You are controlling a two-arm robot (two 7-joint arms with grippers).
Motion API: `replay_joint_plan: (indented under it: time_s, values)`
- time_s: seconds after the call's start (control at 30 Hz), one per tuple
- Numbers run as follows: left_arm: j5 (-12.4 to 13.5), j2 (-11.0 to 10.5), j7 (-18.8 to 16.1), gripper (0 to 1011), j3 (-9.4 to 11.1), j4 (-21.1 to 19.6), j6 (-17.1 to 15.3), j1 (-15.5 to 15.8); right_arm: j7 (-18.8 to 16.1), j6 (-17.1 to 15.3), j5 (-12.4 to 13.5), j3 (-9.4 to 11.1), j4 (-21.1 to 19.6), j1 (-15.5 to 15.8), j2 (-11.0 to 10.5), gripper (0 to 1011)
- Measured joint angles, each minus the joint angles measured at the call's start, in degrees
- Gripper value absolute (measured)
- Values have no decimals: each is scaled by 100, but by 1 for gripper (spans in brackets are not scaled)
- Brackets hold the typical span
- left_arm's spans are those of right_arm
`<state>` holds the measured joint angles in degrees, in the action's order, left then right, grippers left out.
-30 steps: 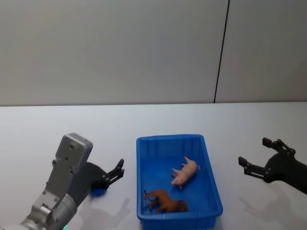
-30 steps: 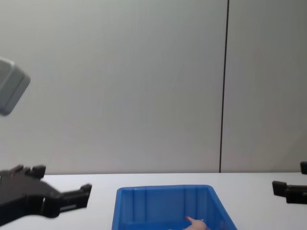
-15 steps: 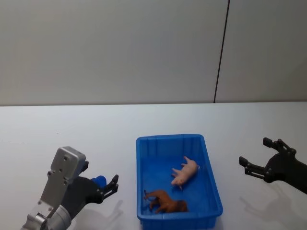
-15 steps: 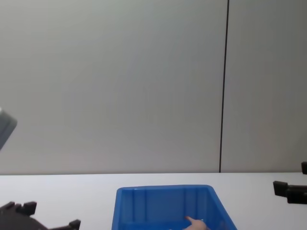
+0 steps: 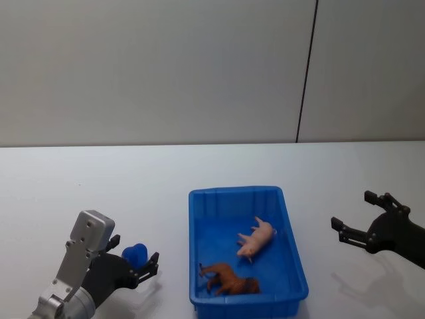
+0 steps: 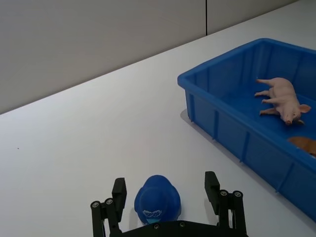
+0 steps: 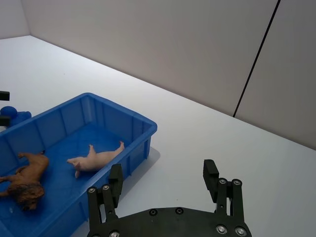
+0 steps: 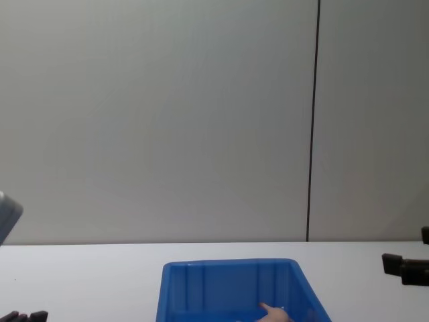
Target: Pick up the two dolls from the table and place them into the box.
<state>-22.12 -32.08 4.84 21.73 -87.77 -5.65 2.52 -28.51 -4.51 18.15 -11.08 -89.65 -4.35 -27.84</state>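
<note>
I see both dolls in the blue box (image 5: 293,266) on the white bench (image 5: 166,173): the pale pink pig (image 5: 256,237) lies on its side (legs out); the brown lion (image 5: 230,280) lies nearer me; my left claw (image 6: 168,197) is spread around a small blue cap-shaped thing (image 6: 157,200); my right claw (image 5: 362,216) hangs released, right of the box.

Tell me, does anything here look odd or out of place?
Both dolls, the pig and the lion, lie on their sides in the box. One small blue figure stands outside it on the table, between the left tool's open fingers.
</note>
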Motion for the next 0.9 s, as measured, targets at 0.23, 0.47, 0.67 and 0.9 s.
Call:
replay_joint_plan:
  time_s: [0.23, 0.47, 0.67, 0.9]
  values:
    - [48, 77, 186, 997, -24, 303, -38, 131, 0, 0, 0, -1, 0, 0, 0, 1001]
    - [103, 137, 366, 834, -46, 540, -102, 246, 0, 0, 0, -1, 0, 0, 1, 1001]
    - [142, 168, 497, 647, -65, 692, -123, 318, -1, 0, 0, -1, 0, 0, 0, 1001]
    - [178, 180, 578, 564, -90, 750, -131, 359, 0, 0, 0, -1, 0, 0, 0, 1001]
